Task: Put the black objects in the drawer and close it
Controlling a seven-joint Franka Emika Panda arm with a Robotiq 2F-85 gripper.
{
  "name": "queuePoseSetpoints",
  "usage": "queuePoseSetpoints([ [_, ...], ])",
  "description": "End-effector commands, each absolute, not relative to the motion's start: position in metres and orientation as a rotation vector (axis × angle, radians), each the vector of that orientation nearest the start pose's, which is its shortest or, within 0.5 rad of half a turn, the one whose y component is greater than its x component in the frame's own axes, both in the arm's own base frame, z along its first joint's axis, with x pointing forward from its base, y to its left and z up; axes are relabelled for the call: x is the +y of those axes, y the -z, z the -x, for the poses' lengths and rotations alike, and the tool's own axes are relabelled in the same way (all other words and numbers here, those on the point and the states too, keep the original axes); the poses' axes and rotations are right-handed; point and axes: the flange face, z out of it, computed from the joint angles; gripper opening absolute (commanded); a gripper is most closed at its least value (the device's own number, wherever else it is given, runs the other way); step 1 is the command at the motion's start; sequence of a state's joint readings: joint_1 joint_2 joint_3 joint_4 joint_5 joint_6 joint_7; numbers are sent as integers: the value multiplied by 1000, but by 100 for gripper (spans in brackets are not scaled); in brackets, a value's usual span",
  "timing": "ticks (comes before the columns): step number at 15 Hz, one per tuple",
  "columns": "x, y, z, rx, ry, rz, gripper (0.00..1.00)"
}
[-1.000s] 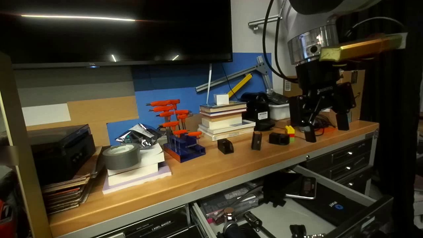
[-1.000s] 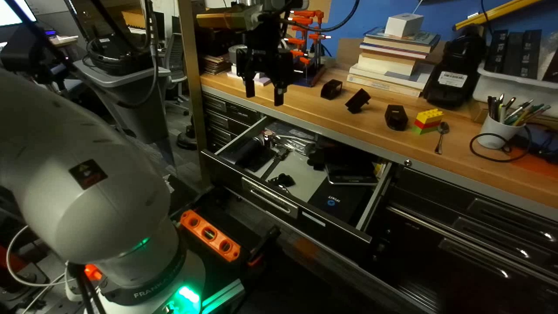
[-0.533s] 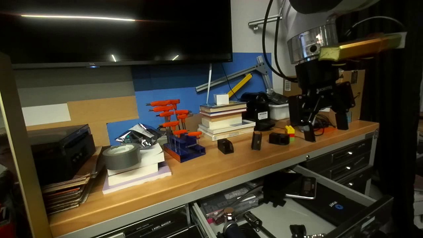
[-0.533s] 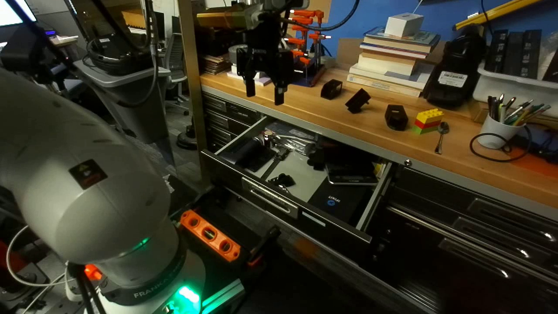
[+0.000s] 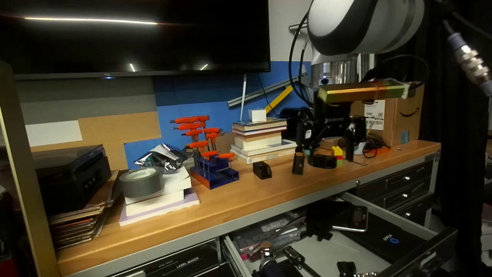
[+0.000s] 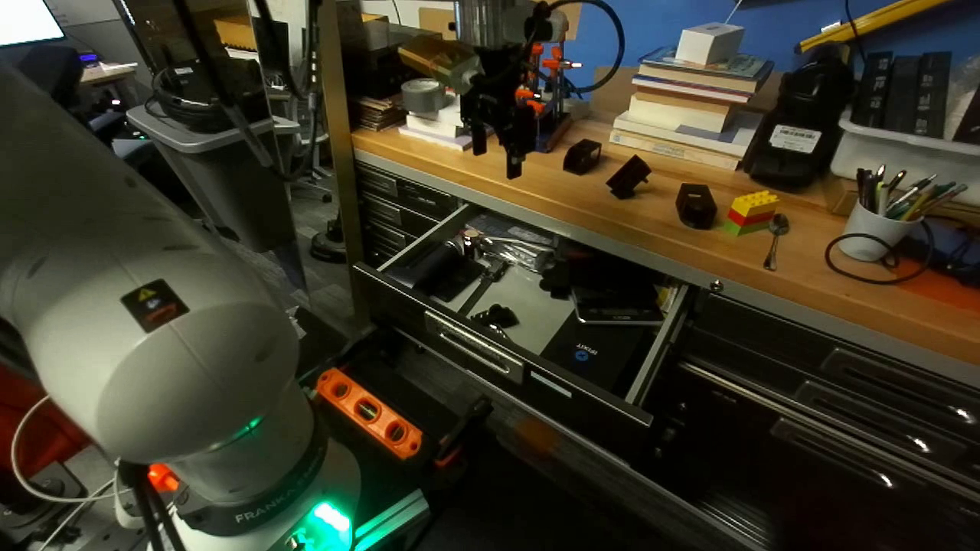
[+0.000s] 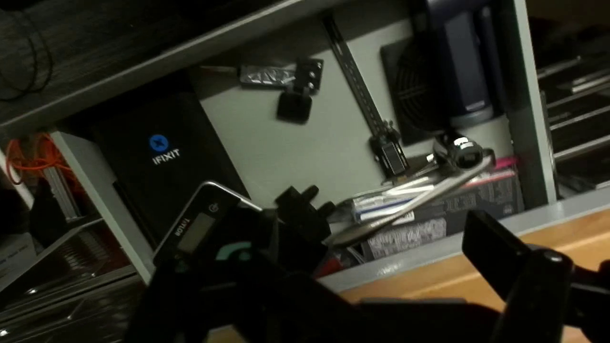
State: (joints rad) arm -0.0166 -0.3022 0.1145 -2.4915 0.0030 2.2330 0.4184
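While the black two-fingered gripper [image 6: 496, 157] stands with jaws apart and nothing between them, three small, plain black blocky objects [image 6: 628, 177] rest on the wooden bench [image 6: 559, 176]. Probably light and rigid, they invite a pinch across opposite side faces. The open, dark-grey metal drawer [image 6: 536, 306] holds a flat black IFIXIT case [image 7: 162, 136], a silver-edged TAYLOR scale [image 7: 198, 231] and a slender black calliper-like tool [image 7: 363, 90].
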Motion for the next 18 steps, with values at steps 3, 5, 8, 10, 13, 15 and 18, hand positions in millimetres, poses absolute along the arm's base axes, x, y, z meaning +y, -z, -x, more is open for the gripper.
queuePoseSetpoints([
  [3, 45, -386, -528, 857, 294, 2914, 100],
  [5, 42, -378, -552, 868, 429, 2870, 100],
  [8, 30, -363, -582, 862, 599, 2813, 100],
  [10, 22, -348, -598, 872, 657, 2793, 100],
  [13, 10, -326, -614, 861, 742, 2826, 100],
  [15, 5, -316, -624, 872, 781, 2854, 100],
  [18, 6, -312, -638, 905, 792, 2891, 100],
])
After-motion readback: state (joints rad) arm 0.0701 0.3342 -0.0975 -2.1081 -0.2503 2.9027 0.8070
